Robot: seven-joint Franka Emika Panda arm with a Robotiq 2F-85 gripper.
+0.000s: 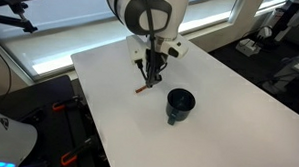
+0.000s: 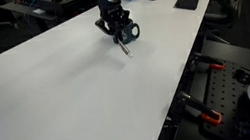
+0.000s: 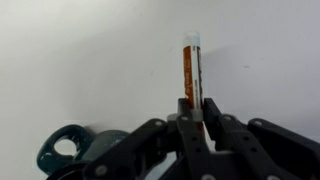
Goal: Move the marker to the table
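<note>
Gripping the marker, your end effector holds it low over the counter, left of the cup; setting down and release remain.

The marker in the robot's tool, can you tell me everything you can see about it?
The marker is a thin stick, orange-red with a pale far end and a dark strip along one side. It looks like plastic. The tool pinches its near end, so it slants down toward the white table. Its lower tip is at or just above the table; I cannot tell if they touch.
</note>
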